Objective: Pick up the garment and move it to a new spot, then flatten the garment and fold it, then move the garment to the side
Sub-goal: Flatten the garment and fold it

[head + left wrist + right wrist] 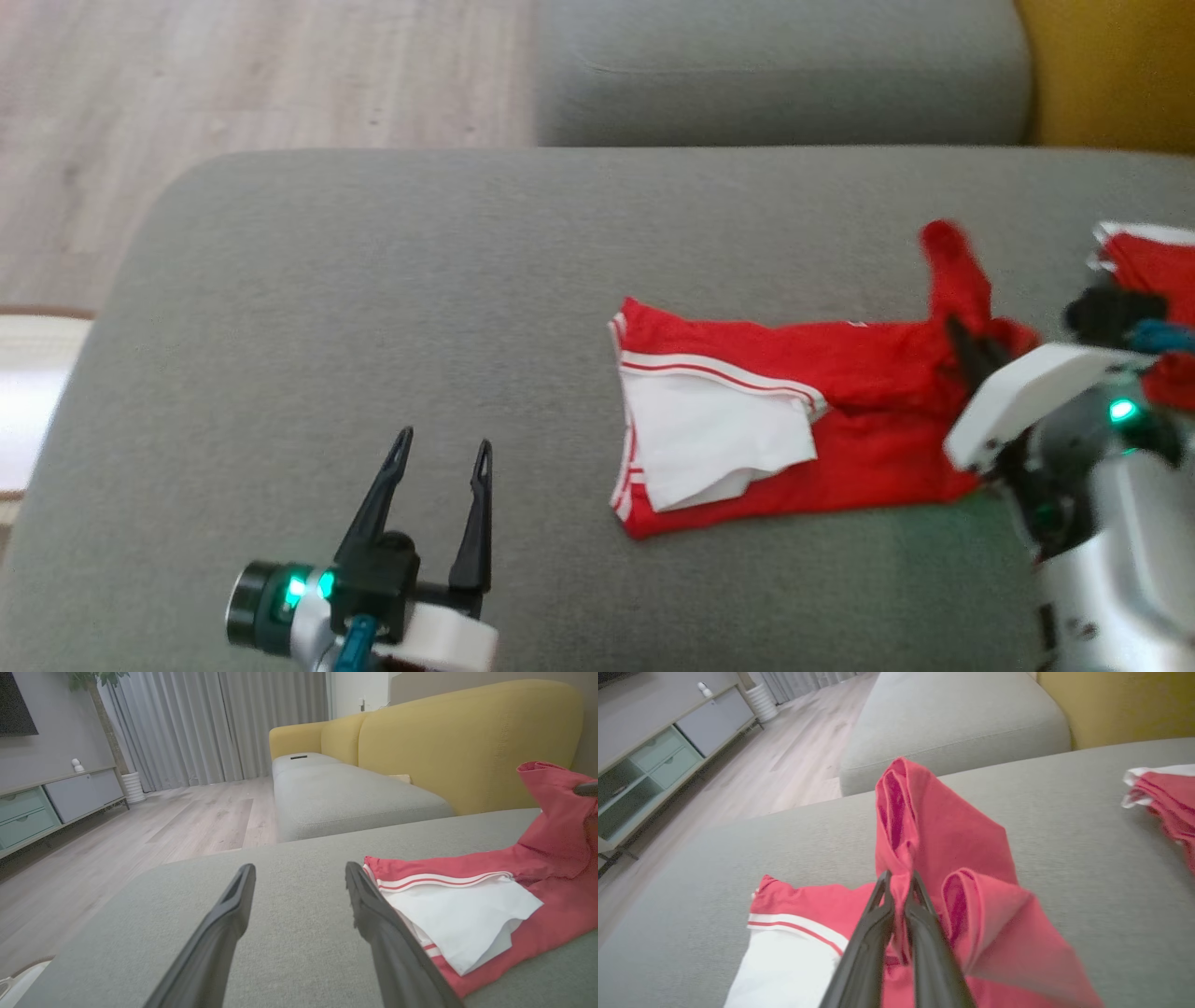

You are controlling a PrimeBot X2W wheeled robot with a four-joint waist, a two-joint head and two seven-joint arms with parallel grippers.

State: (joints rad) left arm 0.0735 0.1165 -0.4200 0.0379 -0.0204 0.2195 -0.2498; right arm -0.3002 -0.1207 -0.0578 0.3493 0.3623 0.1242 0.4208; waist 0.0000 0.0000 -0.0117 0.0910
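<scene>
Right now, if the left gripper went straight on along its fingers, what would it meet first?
The left gripper looks clear ahead; at most it would skim the grey sofa cushion, height unclear. The red-and-white garment lies just right of its line.

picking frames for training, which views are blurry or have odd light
Head view: soft throughout; the green light on the right arm tints the sofa near the garment. Left wrist view: left gripper fingers blurred up close, room crisp. Right wrist view: garment sharp at the right gripper, smeared lower right.
</scene>
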